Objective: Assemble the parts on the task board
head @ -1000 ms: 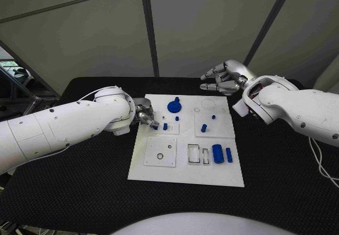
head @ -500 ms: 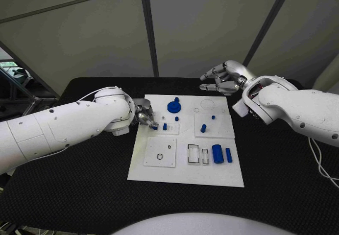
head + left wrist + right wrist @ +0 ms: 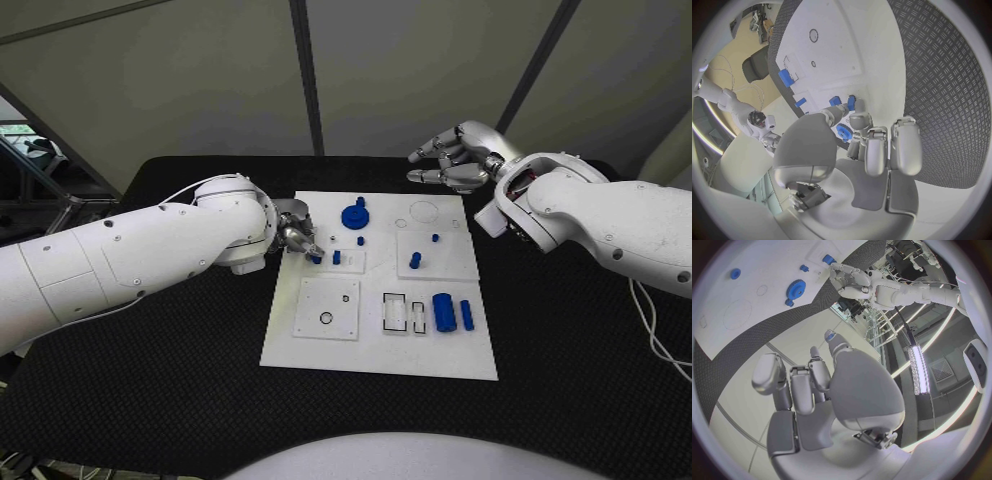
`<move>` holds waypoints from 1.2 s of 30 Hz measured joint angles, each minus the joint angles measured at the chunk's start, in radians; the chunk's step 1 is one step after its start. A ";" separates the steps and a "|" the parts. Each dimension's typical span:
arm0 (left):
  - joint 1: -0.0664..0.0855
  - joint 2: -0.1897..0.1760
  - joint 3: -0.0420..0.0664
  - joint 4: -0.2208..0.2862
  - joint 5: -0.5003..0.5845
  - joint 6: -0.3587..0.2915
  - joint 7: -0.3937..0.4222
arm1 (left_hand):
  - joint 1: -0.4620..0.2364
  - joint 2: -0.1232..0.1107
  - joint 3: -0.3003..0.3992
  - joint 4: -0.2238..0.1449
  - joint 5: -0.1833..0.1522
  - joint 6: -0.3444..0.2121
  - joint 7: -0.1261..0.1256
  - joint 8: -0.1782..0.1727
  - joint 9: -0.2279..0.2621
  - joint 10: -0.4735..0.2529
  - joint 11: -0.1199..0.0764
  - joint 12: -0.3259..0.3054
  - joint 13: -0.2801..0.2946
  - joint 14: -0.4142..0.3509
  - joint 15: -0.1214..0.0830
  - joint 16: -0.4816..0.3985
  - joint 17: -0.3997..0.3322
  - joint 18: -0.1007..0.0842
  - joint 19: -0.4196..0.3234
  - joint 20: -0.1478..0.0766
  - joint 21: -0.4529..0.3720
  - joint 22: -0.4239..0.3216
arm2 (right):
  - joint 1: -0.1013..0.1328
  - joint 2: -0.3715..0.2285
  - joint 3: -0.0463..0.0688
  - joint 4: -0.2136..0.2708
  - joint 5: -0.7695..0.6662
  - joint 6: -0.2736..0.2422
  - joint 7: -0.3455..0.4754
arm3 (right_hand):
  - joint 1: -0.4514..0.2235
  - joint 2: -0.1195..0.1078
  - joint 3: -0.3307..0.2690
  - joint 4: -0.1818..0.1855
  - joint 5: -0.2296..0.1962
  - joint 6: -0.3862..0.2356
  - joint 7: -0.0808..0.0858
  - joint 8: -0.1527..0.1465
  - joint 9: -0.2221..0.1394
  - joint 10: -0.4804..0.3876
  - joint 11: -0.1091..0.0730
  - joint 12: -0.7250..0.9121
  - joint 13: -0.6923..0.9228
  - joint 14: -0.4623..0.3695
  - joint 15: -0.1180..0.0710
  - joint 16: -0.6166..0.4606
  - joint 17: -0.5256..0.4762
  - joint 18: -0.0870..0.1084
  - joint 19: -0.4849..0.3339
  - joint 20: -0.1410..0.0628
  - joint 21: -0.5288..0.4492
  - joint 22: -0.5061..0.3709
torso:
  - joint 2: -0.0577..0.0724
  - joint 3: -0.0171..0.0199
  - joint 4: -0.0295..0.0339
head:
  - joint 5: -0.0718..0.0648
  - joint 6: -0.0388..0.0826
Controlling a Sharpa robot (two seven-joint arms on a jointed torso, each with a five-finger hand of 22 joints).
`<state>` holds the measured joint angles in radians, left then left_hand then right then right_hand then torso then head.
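Blue peg (image 3: 316, 259) upright at white board (image 3: 378, 355) left edge, on black desk (image 3: 173, 400). We log left robot hand (image 3: 299, 238) unmoved, fingertips pinching it from left. Right robot hand (image 3: 456, 160) well apart beyond far edge, fingers curled, empty.

The left robot hand (image 3: 299, 238) sits just as near the small blue peg (image 3: 316, 259) at the task board (image 3: 378, 355)'s left edge as before; whether its fingertips touch the peg is hard to tell.
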<state>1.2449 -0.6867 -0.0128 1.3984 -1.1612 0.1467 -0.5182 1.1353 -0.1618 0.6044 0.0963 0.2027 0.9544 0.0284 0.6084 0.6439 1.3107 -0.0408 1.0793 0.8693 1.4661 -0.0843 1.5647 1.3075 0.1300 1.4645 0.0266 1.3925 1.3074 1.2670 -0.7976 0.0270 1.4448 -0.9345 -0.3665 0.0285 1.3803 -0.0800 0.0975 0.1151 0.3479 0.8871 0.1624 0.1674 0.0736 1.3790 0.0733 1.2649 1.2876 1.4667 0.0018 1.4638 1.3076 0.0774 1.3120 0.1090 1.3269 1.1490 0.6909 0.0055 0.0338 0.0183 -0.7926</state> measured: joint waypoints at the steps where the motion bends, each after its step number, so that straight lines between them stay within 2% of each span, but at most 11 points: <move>1: 0.000 0.001 0.000 -0.002 0.001 0.000 0.000 | -0.007 0.001 -0.007 -0.003 -0.010 0.000 0.000 0.000 -0.001 0.000 0.000 0.001 0.001 0.003 -0.003 0.000 0.000 0.000 -0.001 -0.002 0.000 0.000 | 0.000 0.000 0.000 0.000 0.000 0.000 0.000 | 0.000 0.000 0.001 0.001 0.000 0.000 0.000 0.000 0.000 0.000 0.000 0.000 0.000 0.000 0.000 0.000 0.000 0.000 0.000 0.000 0.000 0.000 | 0.000 0.0001 0.0000 | 0.000 0.000; 4: 0.000 0.003 -0.001 -0.005 0.002 0.001 0.000 | -0.035 0.011 -0.049 0.024 -0.026 0.008 -0.001 0.002 -0.005 0.004 -0.004 0.005 0.005 0.003 -0.003 0.000 0.000 0.000 0.002 -0.005 0.006 0.000 | 0.000 0.000 0.000 0.000 0.000 0.000 0.000 | 0.000 0.000 0.001 0.001 0.000 0.000 0.000 0.000 0.000 0.000 0.000 0.000 -0.001 0.000 0.000 0.000 0.000 0.000 0.000 0.000 0.000 -0.001 | 0.000 0.0001 0.0000 | 0.000 -0.001; 8: -0.002 0.005 -0.002 -0.011 0.006 0.005 0.001 | -0.052 0.016 -0.098 0.045 -0.029 0.013 -0.002 0.000 -0.010 0.008 -0.008 0.012 0.012 0.001 -0.005 0.000 0.000 0.000 0.002 -0.005 0.010 0.000 | 0.000 -0.001 0.000 0.000 0.000 0.000 0.000 | 0.000 0.000 0.001 0.001 0.000 0.000 0.000 0.000 0.000 0.000 0.000 0.000 -0.001 0.000 0.000 0.000 0.000 0.000 0.000 0.000 0.000 0.000 | 0.000 0.0001 0.0000 | 0.000 -0.002; 26: -0.002 0.014 -0.002 -0.031 0.016 0.017 0.000 | -0.059 0.023 -0.176 0.065 -0.029 0.023 -0.005 -0.004 -0.016 0.006 -0.007 0.017 0.019 -0.001 -0.007 0.000 0.000 0.000 0.002 -0.005 0.012 0.000 | 0.000 -0.002 0.000 0.001 0.000 0.002 -0.001 | 0.000 0.000 0.001 0.001 0.000 0.000 0.000 0.000 0.000 0.000 0.000 0.000 -0.001 0.000 0.000 0.000 0.000 0.000 0.000 0.000 0.000 -0.002 | -0.001 -0.0001 0.0000 | -0.001 -0.004; 29: -0.002 0.014 -0.002 -0.033 0.016 0.017 0.000 | -0.073 0.036 -0.211 0.087 -0.029 0.027 -0.002 -0.004 -0.018 0.006 -0.007 0.023 0.022 -0.001 -0.007 0.000 0.000 0.000 0.002 -0.005 0.015 0.000 | 0.000 -0.002 0.000 0.001 0.000 0.002 -0.001 | 0.000 0.000 0.001 0.001 0.000 0.000 0.000 0.000 0.000 0.000 0.000 0.000 -0.001 0.000 0.000 0.000 0.000 0.000 0.000 0.000 0.000 -0.002 | -0.001 -0.0002 0.0000 | -0.001 -0.004; 32: -0.003 0.011 -0.003 -0.034 0.016 0.014 0.000 | -0.092 0.026 -0.253 0.108 -0.033 0.027 -0.002 -0.008 -0.018 0.008 -0.005 0.023 0.023 -0.001 -0.007 0.000 0.000 0.000 0.002 -0.005 0.015 0.000 | 0.000 -0.002 0.000 0.001 0.000 0.002 -0.001 | 0.000 0.000 0.001 0.001 0.000 0.000 0.000 0.000 0.000 0.000 0.000 0.000 -0.001 0.000 0.000 0.000 0.000 0.000 0.000 0.000 0.000 -0.002 | -0.001 -0.0004 0.0001 | -0.002 -0.004; 36: -0.003 0.004 -0.003 -0.031 0.017 0.004 0.000 | -0.104 0.025 -0.313 0.136 -0.033 0.030 -0.005 -0.008 -0.020 0.010 -0.003 0.023 0.026 -0.001 -0.007 0.000 0.000 0.000 0.002 -0.005 0.015 0.000 | 0.000 -0.002 0.000 0.000 0.000 0.002 -0.001 | 0.000 0.000 0.001 0.001 0.000 0.000 0.000 0.000 0.000 0.000 0.000 0.000 -0.001 0.000 0.000 0.000 0.000 0.000 0.000 0.000 0.000 -0.002 | -0.001 -0.0009 0.0001 | -0.002 -0.002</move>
<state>1.2414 -0.6825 -0.0155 1.3679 -1.1446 0.1509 -0.5181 1.0317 -0.1366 0.2912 0.2323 0.1698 0.9847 0.0231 0.6004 0.6240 1.3204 -0.0441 1.1027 0.8956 1.4654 -0.0912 1.5647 1.3075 0.1300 1.4666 0.0215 1.4080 1.3074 1.2670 -0.7995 0.0270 1.4453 -0.9348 -0.3641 0.0279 1.3802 -0.0798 0.0985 0.1161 0.3479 0.8871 0.1624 0.1675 0.0733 1.3790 0.0733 1.2649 1.2862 1.4668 0.0018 1.4638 1.3074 0.0774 1.3120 0.1090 1.3270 1.1467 0.6903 0.0046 0.0339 0.0163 -0.7950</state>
